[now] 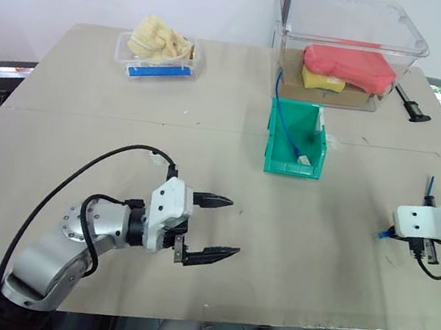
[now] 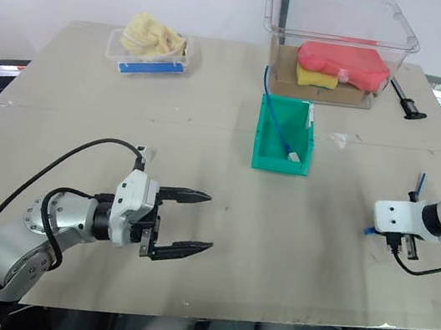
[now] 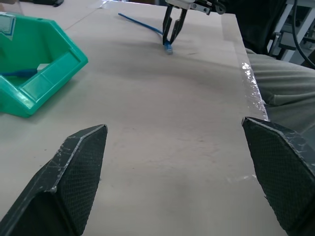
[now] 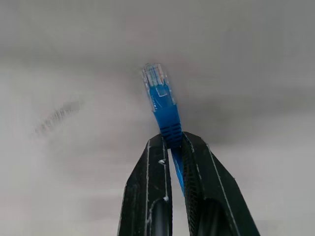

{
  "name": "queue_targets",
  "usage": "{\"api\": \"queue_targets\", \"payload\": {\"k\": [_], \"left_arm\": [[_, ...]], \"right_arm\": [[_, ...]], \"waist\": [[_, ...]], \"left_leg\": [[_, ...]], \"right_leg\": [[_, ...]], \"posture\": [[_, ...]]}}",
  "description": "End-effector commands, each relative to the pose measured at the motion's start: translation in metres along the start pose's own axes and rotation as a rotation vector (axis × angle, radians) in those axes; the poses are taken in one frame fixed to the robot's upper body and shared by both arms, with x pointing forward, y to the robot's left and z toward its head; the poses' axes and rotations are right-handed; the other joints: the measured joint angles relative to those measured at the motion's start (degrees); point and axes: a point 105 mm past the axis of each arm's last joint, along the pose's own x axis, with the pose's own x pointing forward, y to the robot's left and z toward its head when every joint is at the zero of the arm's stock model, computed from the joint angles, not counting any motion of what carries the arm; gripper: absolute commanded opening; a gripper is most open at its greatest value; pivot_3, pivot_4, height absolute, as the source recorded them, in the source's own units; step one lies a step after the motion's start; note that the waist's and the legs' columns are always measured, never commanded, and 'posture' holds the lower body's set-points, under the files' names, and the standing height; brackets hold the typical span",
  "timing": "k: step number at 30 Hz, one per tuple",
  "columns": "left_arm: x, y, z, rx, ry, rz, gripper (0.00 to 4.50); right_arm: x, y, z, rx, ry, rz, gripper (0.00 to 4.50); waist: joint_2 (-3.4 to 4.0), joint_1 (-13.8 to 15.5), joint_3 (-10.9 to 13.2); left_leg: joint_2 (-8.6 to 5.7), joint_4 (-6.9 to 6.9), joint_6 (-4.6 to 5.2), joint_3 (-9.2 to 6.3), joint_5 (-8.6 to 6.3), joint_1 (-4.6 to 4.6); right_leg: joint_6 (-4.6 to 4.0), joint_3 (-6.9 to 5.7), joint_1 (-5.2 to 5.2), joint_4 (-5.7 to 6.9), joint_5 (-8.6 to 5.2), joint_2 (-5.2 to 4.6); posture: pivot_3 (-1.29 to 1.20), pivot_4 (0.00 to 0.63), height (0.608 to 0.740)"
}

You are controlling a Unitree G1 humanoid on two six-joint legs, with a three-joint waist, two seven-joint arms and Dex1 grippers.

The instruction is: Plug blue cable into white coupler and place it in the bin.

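The table [image 1: 202,170] is wide and mostly bare across its middle and near half. Toward its far edge, at about 1 o'clock from the table's middle, stands a large clear tub [image 1: 350,47] holding red and yellow pads. At 11 o'clock lies a shallow clear tray [image 1: 158,57] with a blue strip and a pale yellow bundle.

The bin [image 1: 295,139] sits just in front of the tub, its lowered lip toward the robot. A blue cable with a pale end lies inside it and trails over its back wall; whether a coupler is on that end cannot be told.

The left gripper [image 1: 218,228] hangs over the near table at 7 o'clock, its jaws spread wide and holding nothing, with bare table all round them up to the bin.

The right gripper [image 3: 170,37] is at 4 o'clock, close to the table's right edge, pointing steeply down. Its jaws are pressed together on the blue cable [image 4: 165,108] just behind its clear plug, which juts past the tips just above the table; the rest trails away behind it.
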Motion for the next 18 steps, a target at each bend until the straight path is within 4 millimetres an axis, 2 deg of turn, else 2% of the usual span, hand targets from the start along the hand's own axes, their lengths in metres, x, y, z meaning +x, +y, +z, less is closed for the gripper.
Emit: {"api": "queue_targets", "payload": {"k": [1,4,7,11,14,15,18], "left_arm": [[-0.001,0.006,0.004,0.002,-0.024,0.060,4.50],[-0.002,0.018,-0.005,0.011,-0.003,0.124,4.50],[0.000,0.025,-0.017,-0.001,0.059,0.136,4.50],[0.003,0.033,-0.025,0.024,0.113,0.145,4.50],[0.004,0.036,-0.028,0.044,0.126,0.144,4.50],[0.005,0.037,-0.028,0.045,0.129,0.143,4.50],[0.012,0.037,-0.029,0.044,0.128,0.119,4.50]], "right_arm": [[-0.007,-0.015,0.041,-0.014,-0.107,-0.054,0.08],[0.003,-0.025,0.081,0.016,-0.160,-0.075,0.08],[0.024,-0.035,0.116,0.024,-0.177,-0.084,0.08],[0.052,-0.038,0.144,-0.004,-0.168,-0.052,0.08],[0.067,-0.035,0.151,-0.006,-0.149,-0.029,0.08],[0.069,-0.035,0.151,0.001,-0.145,-0.025,0.35],[0.070,-0.029,0.149,0.057,-0.160,-0.020,1.53]], "waist": [[0.05,0.04,0.03],[0.05,0.09,0.03],[0.04,0.17,0.03],[0.04,0.73,0.03],[0.03,0.68,0.03],[-0.01,0.55,0.00],[-0.04,0.52,-0.03]], "left_leg": [[0.00,0.00,0.00,-0.02,0.00,0.00],[-0.01,0.01,0.00,-0.06,0.00,0.00],[-0.02,0.01,0.00,-0.13,0.00,-0.02],[-0.08,0.01,-0.01,-0.23,0.00,-0.08],[-0.24,0.04,-0.17,-0.32,0.09,-0.47],[-0.25,0.04,-0.26,-0.34,0.14,-0.56],[-0.25,0.04,-0.30,-0.39,0.16,-0.67]], "right_leg": [[0.01,0.01,0.00,0.00,0.00,0.00],[0.17,0.01,-0.01,0.00,0.10,0.00],[0.19,-0.06,-0.02,0.01,0.11,0.00],[0.19,-0.16,-0.03,0.01,0.11,-0.02],[0.21,-0.20,-0.37,-0.02,0.14,-0.11],[0.20,-0.22,-0.46,-0.02,0.15,-0.11],[0.19,-0.26,-0.57,0.00,0.16,-0.10]], "posture": [[0.00,0.150,0.740],[0.00,0.150,0.740],[0.00,0.150,0.740],[0.00,0.150,0.740],[0.00,0.150,0.740],[0.00,0.150,0.740],[0.00,0.150,0.740]]}}
